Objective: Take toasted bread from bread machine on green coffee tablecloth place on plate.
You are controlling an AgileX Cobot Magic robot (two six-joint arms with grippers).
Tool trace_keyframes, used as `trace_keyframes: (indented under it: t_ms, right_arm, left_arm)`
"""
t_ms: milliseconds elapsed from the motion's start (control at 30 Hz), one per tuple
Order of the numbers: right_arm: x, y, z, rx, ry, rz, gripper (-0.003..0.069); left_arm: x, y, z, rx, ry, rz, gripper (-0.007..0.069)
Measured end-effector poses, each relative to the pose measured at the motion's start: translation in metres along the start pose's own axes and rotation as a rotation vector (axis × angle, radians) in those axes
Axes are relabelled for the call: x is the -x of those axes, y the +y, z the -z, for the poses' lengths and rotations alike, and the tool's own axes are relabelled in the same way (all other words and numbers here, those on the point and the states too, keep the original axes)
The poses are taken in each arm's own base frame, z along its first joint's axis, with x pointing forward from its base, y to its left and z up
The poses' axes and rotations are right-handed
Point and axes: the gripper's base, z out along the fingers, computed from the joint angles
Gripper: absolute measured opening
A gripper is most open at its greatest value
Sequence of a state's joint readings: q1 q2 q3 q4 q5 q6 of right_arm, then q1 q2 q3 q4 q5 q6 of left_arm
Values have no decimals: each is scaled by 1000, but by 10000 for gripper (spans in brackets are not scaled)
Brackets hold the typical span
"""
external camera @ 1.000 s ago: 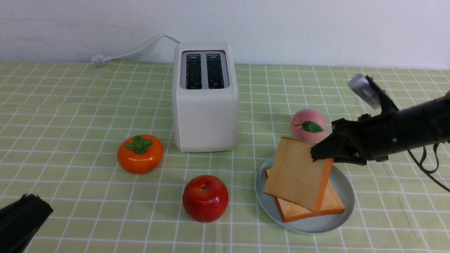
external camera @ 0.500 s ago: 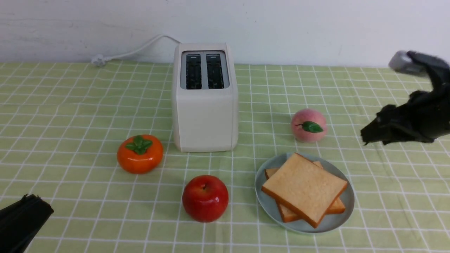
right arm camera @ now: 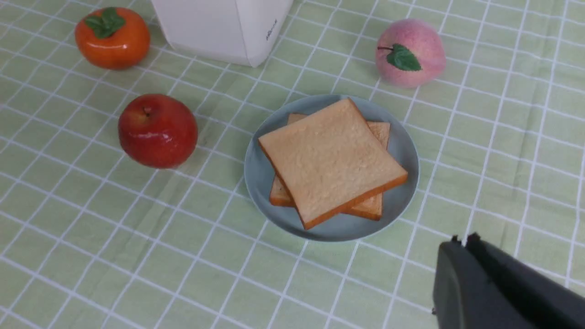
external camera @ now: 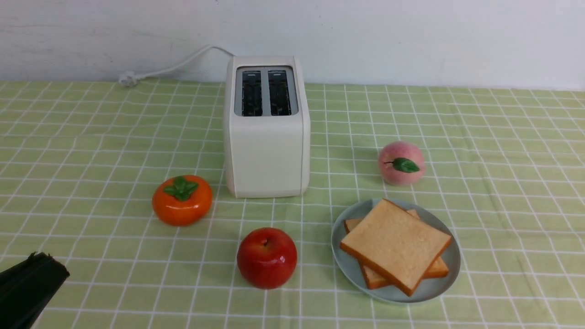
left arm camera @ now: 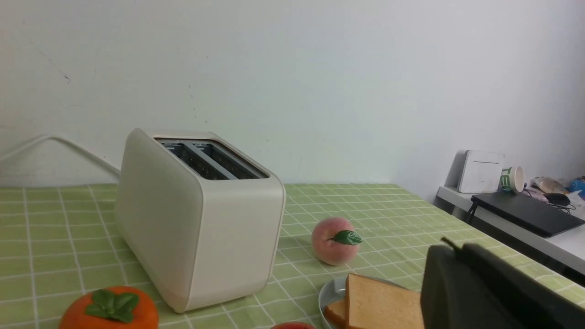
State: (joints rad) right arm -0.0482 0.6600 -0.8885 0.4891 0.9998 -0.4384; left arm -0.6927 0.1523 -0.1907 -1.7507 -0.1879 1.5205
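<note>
Two slices of toasted bread lie stacked on the pale blue-green plate (external camera: 340, 265), the top slice (external camera: 395, 244) turned a little over the lower one (external camera: 435, 270). The cream bread machine (external camera: 266, 151) stands behind on the green coffee tablecloth (external camera: 91, 151), both slots (external camera: 265, 92) empty. My left gripper (external camera: 50, 265) rests shut and empty at the front left corner. My right gripper (right arm camera: 461, 240) is out of the front view. In the right wrist view it hangs shut and empty, off to one side of the plate (right arm camera: 402, 146) and the top slice (right arm camera: 331, 160).
An orange persimmon (external camera: 182, 200) sits left of the toaster, a red apple (external camera: 267, 258) in front of it, and a pink peach (external camera: 401, 163) behind the plate. A white power cord (external camera: 173, 66) trails along the back wall. A side desk with a laptop (left arm camera: 525, 210) stands beyond the table's right edge.
My right gripper let go of the top slice, which dropped flat onto the lower one. The right arm then pulled away to the right, out of the front view, and its jaws closed.
</note>
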Motion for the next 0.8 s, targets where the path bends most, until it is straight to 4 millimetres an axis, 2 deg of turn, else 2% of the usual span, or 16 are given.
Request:
trace_keyframes:
  t_ms: [167, 300, 533, 800]
  right_arm:
    - [-42, 15, 21, -24, -104, 13, -2]
    - [-60, 16, 20, -46, -165, -24, 0]
    - [-65, 6, 2, -56, -303, -45, 6]
    - [-79, 7, -13, 3, -270, -29, 21]
  left_arm:
    - [0, 0, 0, 0, 0, 0, 5]
    - [0, 0, 0, 1, 0, 0, 5]
    - [0, 0, 0, 1, 0, 0, 14]
    - [0, 0, 0, 1, 0, 0, 22]
